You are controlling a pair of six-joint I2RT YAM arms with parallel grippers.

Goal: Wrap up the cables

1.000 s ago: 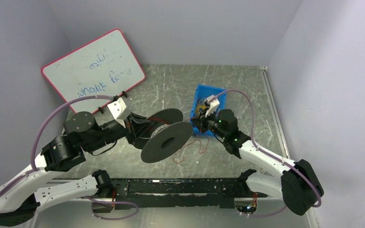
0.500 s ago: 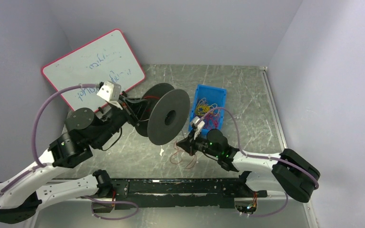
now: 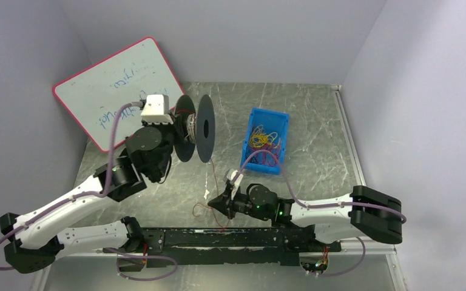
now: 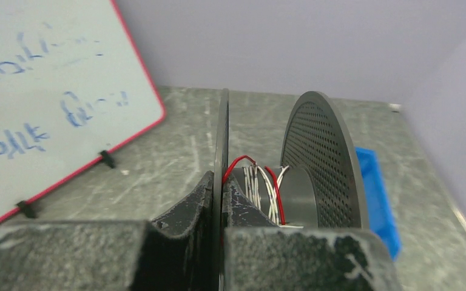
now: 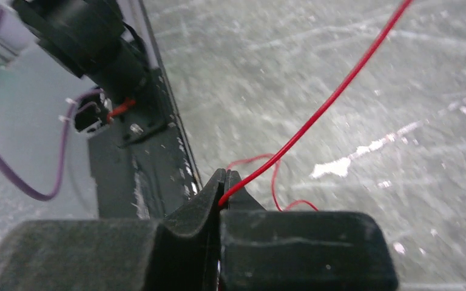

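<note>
Red cable [image 5: 291, 138]: a thread-thin strand whose taut stretch runs near-to-far across the tabletop [image 3: 315, 121], rising from the right fingers [image 3: 214, 203] at the near edge to the spool [image 3: 205, 128] held aloft; its free end lies in loose kinked loops on the tabletop just left of those fingers. A few red turns sit beside pale windings on the spool's hub, seen in the left wrist view. The right fingers are pressed fully together with the cable pinched at their tips. The spool's axis lies roughly left to right, with both black flanges standing on edge. The left fingers [image 4: 221, 194] are clamped shut on the rim of the flange nearer the left arm; the perforated flange faces them across the hub. The left arm reaches forward and upward from its base, wrist raised near the whiteboard [image 3: 118, 85]. The right arm lies low, extended leftward along the near rail, fingers pointing left. A blue bin [image 3: 277, 115] holding a multicoloured wire tangle [image 3: 261, 138] stands to the right of the spool, apart from it.
</note>
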